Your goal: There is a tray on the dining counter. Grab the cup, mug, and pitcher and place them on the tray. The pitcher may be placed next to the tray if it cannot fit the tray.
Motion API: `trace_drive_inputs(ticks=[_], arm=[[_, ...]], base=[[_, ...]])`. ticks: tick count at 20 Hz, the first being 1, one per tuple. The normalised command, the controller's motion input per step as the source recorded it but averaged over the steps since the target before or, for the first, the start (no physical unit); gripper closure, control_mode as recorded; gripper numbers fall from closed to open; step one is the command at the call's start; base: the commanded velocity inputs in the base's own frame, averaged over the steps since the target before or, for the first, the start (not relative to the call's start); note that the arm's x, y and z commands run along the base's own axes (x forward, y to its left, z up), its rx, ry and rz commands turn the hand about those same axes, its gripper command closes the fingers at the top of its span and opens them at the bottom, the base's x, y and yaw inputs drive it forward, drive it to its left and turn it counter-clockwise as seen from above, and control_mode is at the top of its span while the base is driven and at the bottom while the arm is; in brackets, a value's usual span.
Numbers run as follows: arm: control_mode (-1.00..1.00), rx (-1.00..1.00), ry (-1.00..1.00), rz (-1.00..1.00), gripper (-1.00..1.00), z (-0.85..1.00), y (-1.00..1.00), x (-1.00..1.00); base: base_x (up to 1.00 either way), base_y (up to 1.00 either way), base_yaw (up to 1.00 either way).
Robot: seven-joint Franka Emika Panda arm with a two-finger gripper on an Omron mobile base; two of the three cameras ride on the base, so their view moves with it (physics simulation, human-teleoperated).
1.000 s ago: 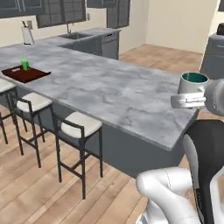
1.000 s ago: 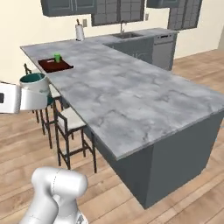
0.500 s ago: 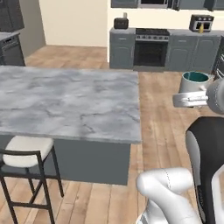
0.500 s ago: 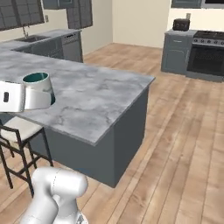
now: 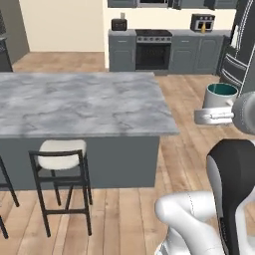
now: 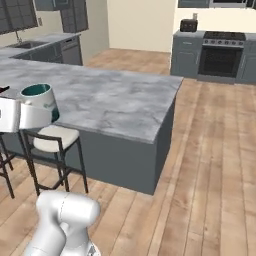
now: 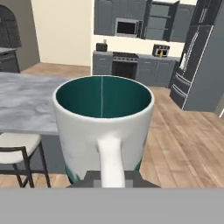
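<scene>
Gripper (image 7: 109, 177) clamped, apparently on the mug (image 7: 104, 127) handle; my base has swung, so the counter (image 5: 74, 102) fills less view, tray somewhere off to the left.

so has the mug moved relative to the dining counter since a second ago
Yes. The base has driven, so the held mug now hangs beside the stool-side edge of the dining counter, farther from its end corner than before.

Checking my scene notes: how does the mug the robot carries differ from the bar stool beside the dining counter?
The mug is held in the air by its handle in the shut claw; the stool stands on the wooden floor. The mug is a small white cup with a teal inside; the stool is much larger, a dark frame with a pale cushion. Both are upright beside the dining counter.
</scene>
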Motion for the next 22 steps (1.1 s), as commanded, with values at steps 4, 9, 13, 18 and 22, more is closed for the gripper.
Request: trace_drive_inputs(ticks=[4, 9, 13, 18, 22], arm=[[1.00, 0.00, 0.00, 0.00, 1.00, 0.00, 0.00, 0.00], [1.00, 0.00, 0.00, 0.00, 1.00, 0.00, 0.00, 0.00], [1.00, 0.00, 0.00, 0.00, 1.00, 0.00, 0.00, 0.00], [1.00, 0.00, 0.00, 0.00, 1.00, 0.00, 0.00, 0.00], [1.00, 0.00, 0.00, 0.00, 1.00, 0.00, 0.00, 0.00]], base=[[-0.04, 1.00, -0.09], [0.00, 1.00, -0.02], [0.00, 1.00, 0.00], [0.00, 1.00, 0.00], [0.02, 1.00, 0.00]])
